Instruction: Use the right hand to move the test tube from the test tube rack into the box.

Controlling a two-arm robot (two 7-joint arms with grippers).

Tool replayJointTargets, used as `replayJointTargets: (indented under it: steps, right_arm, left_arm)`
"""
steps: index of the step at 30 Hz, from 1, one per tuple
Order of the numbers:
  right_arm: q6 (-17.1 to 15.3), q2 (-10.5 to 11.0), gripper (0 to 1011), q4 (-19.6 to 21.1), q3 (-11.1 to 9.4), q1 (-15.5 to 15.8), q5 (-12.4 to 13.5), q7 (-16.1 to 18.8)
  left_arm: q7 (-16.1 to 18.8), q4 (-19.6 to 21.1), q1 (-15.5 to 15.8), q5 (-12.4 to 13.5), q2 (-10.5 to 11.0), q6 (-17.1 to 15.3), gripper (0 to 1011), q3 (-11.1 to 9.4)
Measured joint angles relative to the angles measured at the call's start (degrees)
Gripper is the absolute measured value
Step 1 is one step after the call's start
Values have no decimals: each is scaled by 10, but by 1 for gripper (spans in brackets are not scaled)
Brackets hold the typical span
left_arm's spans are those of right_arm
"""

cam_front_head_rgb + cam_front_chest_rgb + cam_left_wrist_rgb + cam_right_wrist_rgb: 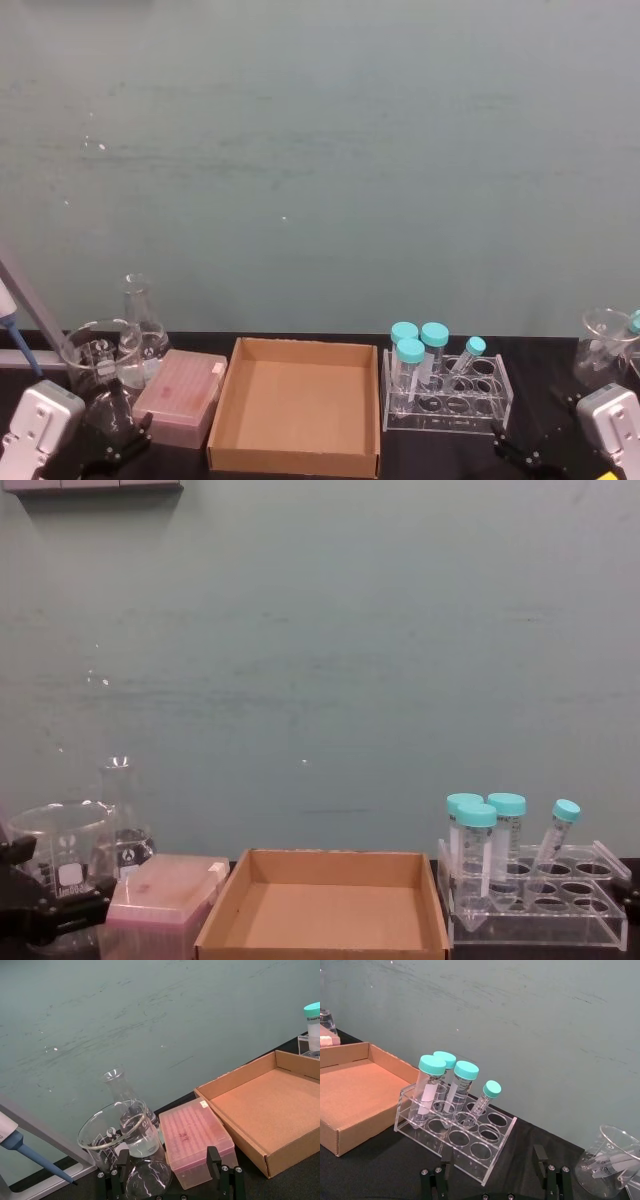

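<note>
Test tube (pixel 482 1102) aslant in rack (pixel 420 1136)

A pink box (pixel 181 397) lies just beside a beaker (pixel 98 352) and a flask (pixel 140 318); a 2nd beaker (pixel 603 345) stands far right.

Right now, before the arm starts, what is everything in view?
box: 1, brown cardboard, centre
test tube rack: 1, clear, right of the box
wide tubes: 3, clear with teal caps, upright at the rack's left end
test tube: 1, slim, clear with small teal cap, leaning in the rack, right of the wide tubes
pink box: 1, translucent pink, left of the box
left beaker: 1, clear glass, far left
right beaker: 1, clear glass, far right
conical flask: 1, clear glass, behind the left beaker
pipette: 1, blue tip, far left
left gripper: black, open, near the pink box
right gripper: black, open, before the rack
</note>
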State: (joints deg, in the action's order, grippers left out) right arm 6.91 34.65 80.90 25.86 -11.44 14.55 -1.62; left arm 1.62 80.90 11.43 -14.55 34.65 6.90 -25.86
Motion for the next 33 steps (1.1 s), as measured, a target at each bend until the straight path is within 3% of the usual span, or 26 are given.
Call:
replayJointTargets:
  steps: [23,29,33]
  right_arm:
    - [2,0,1000,-1,-1,0,3,3]
    - [25,-14,1000,-14,-30,-2,86,85]
    - [22,-25,1000,-23,-42,-12,117,116]
  left_arm:
    - [0,0,0,0,0,0,1000,0]
    - [0,0,0,0,0,0,1000,0]
    - [0,0,0,0,0,0,1000,0]
